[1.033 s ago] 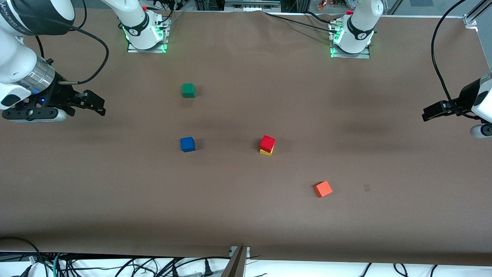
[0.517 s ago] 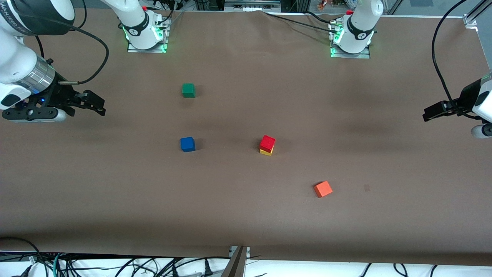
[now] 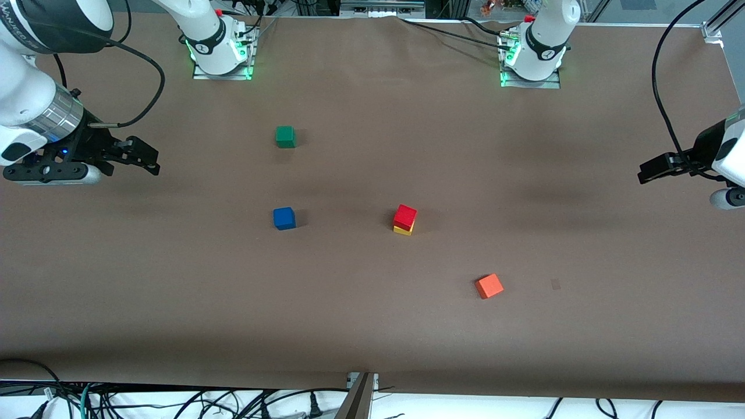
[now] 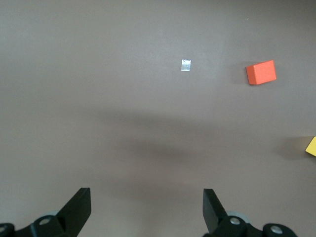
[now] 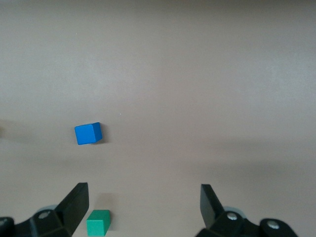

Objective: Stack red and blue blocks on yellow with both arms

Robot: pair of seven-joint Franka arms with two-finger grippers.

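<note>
Red cube [image 3: 405, 216] atop yellow cube [image 3: 403, 230] — blue cube [image 3: 284, 218] apart.

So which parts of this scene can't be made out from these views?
- yellow cube: front view shows only a sliver, the red cube sits on it; left wrist view cuts it at the edge.
- green cube: right wrist view's edge clips it.
- left pincer: front view crops the arm at the frame edge.
</note>
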